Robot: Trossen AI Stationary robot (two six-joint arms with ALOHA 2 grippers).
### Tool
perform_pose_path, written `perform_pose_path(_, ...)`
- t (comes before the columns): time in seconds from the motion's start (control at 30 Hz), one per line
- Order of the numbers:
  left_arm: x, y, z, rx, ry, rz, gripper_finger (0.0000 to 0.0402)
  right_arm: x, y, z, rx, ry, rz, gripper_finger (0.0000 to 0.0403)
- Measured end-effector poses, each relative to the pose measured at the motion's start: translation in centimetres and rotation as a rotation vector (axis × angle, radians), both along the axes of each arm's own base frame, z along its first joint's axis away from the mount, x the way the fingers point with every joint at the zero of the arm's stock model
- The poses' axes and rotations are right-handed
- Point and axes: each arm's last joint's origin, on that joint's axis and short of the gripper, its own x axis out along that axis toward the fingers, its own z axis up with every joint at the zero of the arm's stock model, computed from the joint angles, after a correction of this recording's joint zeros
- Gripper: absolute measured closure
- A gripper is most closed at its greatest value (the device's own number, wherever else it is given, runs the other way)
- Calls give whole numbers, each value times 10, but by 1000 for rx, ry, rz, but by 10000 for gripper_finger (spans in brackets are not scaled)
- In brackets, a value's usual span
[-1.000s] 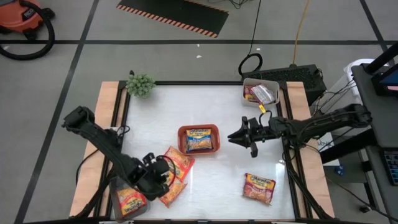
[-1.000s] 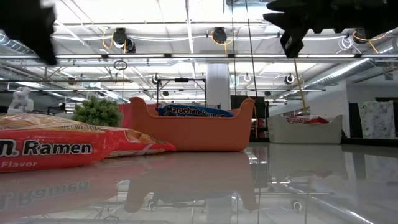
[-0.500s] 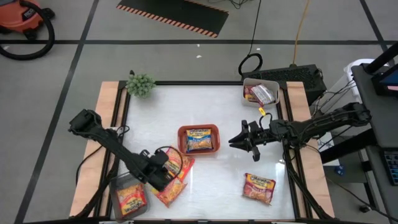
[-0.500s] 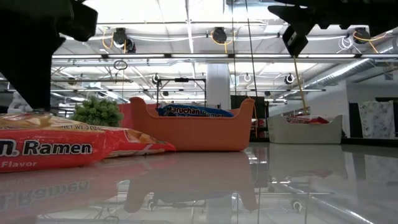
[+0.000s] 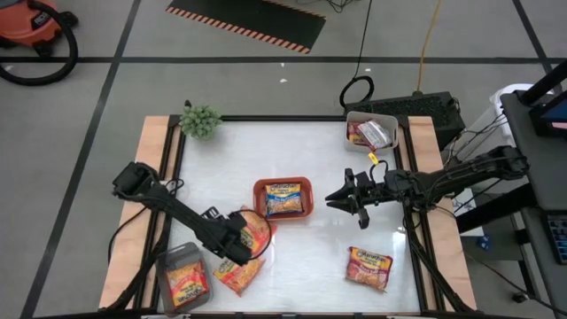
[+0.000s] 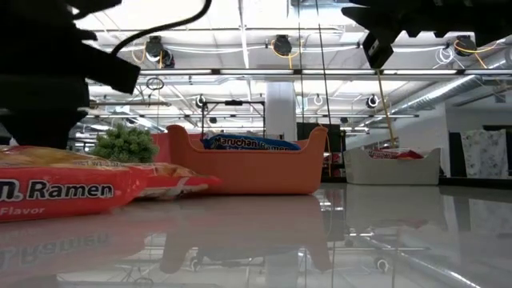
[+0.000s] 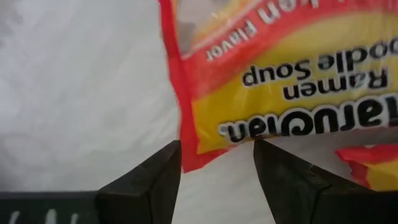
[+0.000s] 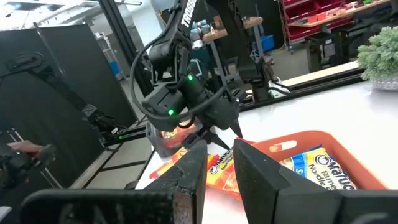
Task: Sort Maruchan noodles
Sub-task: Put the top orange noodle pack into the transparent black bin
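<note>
**Ramen packets spread across three trays and the open counter**

We see one white glossy counter (image 5: 328, 168) framed in pale wood, with two dark arms over it. On it we count three trays: a red-orange plastic tray (image 5: 304, 186) near the middle, a grey tray (image 5: 171, 259) at the front left corner and a white tray (image 5: 387, 120) at the back right. One small green potted plant (image 5: 200, 120) stands at the back left corner.

Of the crinkly Maruchan noodle packets we count one blue-and-yellow packet (image 5: 283, 201) in the red-orange tray, one orange-yellow packet (image 5: 187, 283) in the grey tray, at least one red packet (image 5: 361, 132) in the white tray beside a silvery wrapper, a loose overlapping pile of orange-yellow packets (image 5: 248, 262) at the front left whose number we cannot tell, and one single orange-yellow packet (image 5: 370, 268) lying alone at the front right.

The left arm reaches low from the left edge, its left gripper (image 7: 216, 158) down at the pile, jaws apart on either side of a packet's corner without closing on it. The right arm stretches in from the right, its right gripper (image 5: 341, 197) held above the counter just right of the red-orange tray, jaws only narrowly parted and empty.
</note>
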Motion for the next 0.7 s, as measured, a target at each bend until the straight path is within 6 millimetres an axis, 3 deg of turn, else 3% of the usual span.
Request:
perform_pose_path(0.3,2,0,-1,18,-17,-53,195,0,-1,-1,-17,7,-37,328)
perform_pose_path(0.7,-11,9,-23,42,7,-85,196,0,-1,-2,-9,14,-39,328)
